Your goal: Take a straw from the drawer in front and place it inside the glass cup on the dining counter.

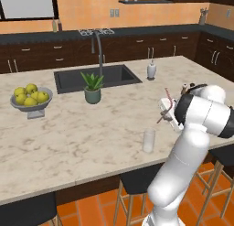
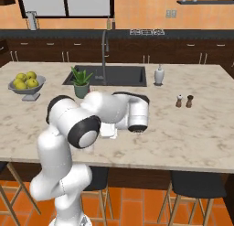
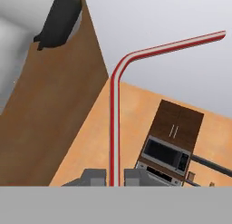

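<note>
My gripper [image 3: 114,180] is shut on the straw [image 3: 113,128], a thin red and white striped one. It rises between the two fingertips, and its bent tip runs off to the right. From the left base view the straw [image 1: 168,96] sticks up from the hand [image 1: 167,113] above the right part of the dining counter [image 1: 91,133]. The glass cup [image 1: 148,140] stands upright near the counter's front edge, a little left of and below the hand. The drawer is out of view.
On the marble counter are a dark sink [image 1: 96,78] with a tall faucet, a potted plant [image 1: 93,88], a bowl of yellow-green fruit [image 1: 31,99], a white soap dispenser [image 1: 151,69] and two shakers [image 2: 184,101]. Stools [image 1: 137,184] stand below the front edge.
</note>
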Tool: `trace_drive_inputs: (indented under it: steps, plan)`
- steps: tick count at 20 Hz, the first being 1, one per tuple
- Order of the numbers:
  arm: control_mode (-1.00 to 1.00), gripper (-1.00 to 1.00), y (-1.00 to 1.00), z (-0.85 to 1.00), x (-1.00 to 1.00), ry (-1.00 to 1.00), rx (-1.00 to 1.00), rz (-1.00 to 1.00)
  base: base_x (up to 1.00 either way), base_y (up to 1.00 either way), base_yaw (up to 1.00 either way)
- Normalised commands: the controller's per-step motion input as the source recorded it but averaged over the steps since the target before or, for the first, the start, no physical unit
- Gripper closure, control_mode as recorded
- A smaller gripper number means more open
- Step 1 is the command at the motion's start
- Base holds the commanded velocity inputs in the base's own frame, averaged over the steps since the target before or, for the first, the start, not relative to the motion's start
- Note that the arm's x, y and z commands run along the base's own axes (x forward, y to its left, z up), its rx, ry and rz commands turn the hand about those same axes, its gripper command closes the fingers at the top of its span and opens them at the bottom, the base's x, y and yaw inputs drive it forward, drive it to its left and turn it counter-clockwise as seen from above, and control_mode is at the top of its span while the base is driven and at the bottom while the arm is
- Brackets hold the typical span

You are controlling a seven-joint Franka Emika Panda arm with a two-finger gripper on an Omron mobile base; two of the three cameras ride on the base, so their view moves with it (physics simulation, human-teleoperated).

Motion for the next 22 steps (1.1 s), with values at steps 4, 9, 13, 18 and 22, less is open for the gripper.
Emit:
trace_drive_inputs:
  steps: [4, 9, 13, 18, 22]
  plan:
    - [-1.0, 1.0, 0.23, -0.04, 0.03, 0.07, -0.06, 0.0, 0.0, 0.0, 0.0]
    - [-1.0, 1.0, 0.18, 0.01, 0.03, 0.13, 0.0, 0.0, 0.0, 0.0, 0.0]
    - [-1.0, 1.0, 0.11, 0.01, 0.01, 0.22, 0.0, 0.0, 0.0, 0.0, 0.0]
    - [-1.0, 1.0, 0.04, 0.14, 0.0, 0.2, 0.0, 0.0, 0.0, 0.0, 0.0]
    - [-1.0, 1.0, 0.08, 0.03, 0.0, 0.27, 0.0, 0.0, 0.0, 0.0, 0.0]
